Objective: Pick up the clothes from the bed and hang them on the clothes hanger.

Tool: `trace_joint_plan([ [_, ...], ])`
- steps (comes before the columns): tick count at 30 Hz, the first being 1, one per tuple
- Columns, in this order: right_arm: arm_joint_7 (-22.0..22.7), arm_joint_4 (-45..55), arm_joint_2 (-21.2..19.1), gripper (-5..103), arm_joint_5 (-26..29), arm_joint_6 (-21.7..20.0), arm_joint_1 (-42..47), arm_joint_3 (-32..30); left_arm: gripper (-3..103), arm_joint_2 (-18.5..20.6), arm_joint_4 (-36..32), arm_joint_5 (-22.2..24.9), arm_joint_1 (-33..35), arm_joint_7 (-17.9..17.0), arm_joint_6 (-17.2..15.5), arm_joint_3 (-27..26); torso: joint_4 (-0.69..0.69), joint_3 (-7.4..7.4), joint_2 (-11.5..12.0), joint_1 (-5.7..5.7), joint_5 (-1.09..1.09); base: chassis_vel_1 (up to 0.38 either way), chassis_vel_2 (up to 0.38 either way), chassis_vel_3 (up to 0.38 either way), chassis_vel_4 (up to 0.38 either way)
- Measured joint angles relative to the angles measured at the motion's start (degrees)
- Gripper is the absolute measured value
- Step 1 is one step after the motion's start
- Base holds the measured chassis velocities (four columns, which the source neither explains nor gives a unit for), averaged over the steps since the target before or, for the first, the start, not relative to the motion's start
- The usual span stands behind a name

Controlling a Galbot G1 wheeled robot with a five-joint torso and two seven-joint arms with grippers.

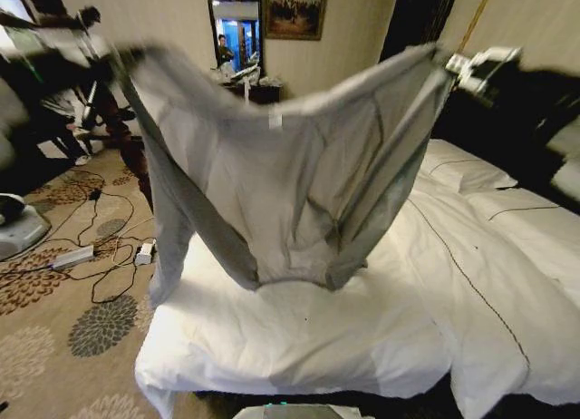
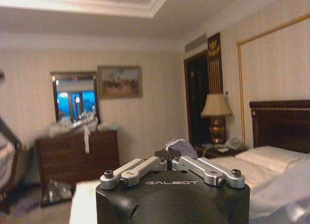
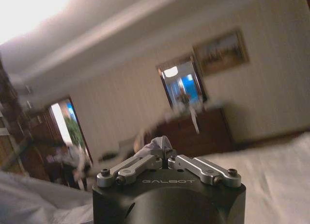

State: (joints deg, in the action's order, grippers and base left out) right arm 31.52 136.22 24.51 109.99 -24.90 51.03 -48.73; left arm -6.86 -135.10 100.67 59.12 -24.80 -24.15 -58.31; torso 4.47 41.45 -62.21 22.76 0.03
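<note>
You have both grippers, left [image 1: 127, 56] and right [image 1: 450, 63], raised wide apart, jaws clamped on the grey shirt [image 1: 290, 174], spreading it clear above the bed [image 1: 362, 337].

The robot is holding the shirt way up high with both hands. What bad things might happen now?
1. Each gripper, left and right, seems to pinch only a small bit of the grey shirt; the thin fabric might slip out, dropping it onto the bed.
2. The shirt sags in the middle between the grippers, and a sleeve dangles past the bed edge, so it might drag or snag when carried.
</note>
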Motion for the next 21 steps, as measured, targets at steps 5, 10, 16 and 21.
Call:
trace_joint_plan([
  [5, -1.4, 2.3, 4.0, 0, -7.5, 0.4, 7.6, 2.0, 0, -5.2, -1.7, -6.8, 0.0, -0.6, 0.4, 6.9, 0.00, 0.01, 0.0, 0.00, -0.06, 0.000, 0.000, 0.000, 0.000],
  [10, -1.2, 1.2, 3.3, 0, -5.5, 0.9, 4.0, 1.4, 0, -0.3, 0.3, -3.3, -3.5, 0.1, 1.5, 4.2, 0.00, 0.01, 0.0, 0.00, -0.03, 0.000, 0.000, 0.000, 0.000],
  [16, 0.0, -3.4, -0.4, 0, 1.9, 1.0, -9.1, 1.1, 0, 14.8, 9.3, 7.5, -7.4, 2.9, 3.3, -3.6, -0.03, 0.00, 0.0, 0.00, -0.01, 0.000, 0.000, 0.000, 0.000],
  [21, 0.2, -6.0, -2.5, 0, 5.7, 0.9, -14.7, 1.6, 0, 23.8, 16.5, 12.4, -4.9, 3.8, 5.0, -10.7, -0.02, 0.00, 0.0, 0.01, -0.04, 0.000, 0.000, 0.000, 0.000],
])
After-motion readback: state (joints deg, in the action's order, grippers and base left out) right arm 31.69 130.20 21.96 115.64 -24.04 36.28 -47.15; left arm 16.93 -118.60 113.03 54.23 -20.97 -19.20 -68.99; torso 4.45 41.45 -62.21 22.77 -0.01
